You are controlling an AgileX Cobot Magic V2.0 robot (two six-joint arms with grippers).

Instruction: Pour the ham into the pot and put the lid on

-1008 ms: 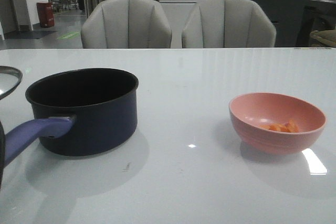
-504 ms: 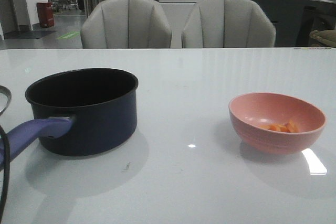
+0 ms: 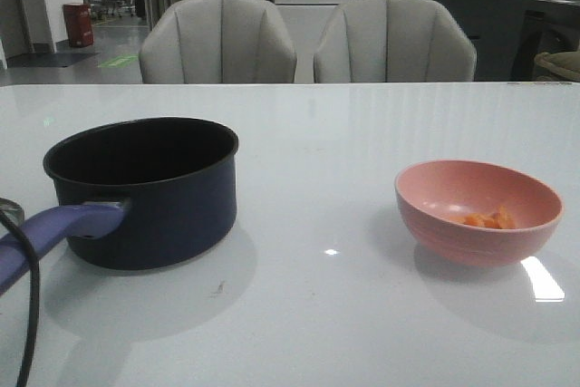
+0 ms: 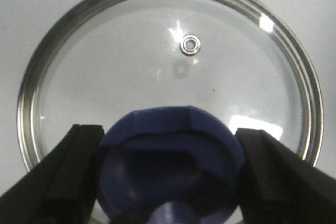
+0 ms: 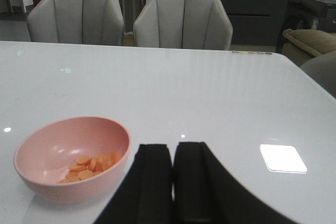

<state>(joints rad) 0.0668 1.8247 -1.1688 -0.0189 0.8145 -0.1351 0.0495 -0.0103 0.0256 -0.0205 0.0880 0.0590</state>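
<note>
The white table [image 3: 362,133] carries everything – the pot [image 3: 143,189] stands open on the robot's left, its purple handle towards the camera, and well apart on the right sits the pink bowl [image 3: 478,210] with the ham [image 3: 487,220] inside. The lid [image 4: 168,72] lies flat on the table, the left gripper [image 4: 170,177] closed on its blue knob [image 4: 170,169]. The right gripper [image 5: 173,182] – fingers pressed together, empty – hangs near the bowl

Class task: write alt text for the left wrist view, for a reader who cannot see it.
A round glass lid with a steel rim lies flat on a pale table. The left pincer grips its blue-purple knob, one black finger on each side.
</note>
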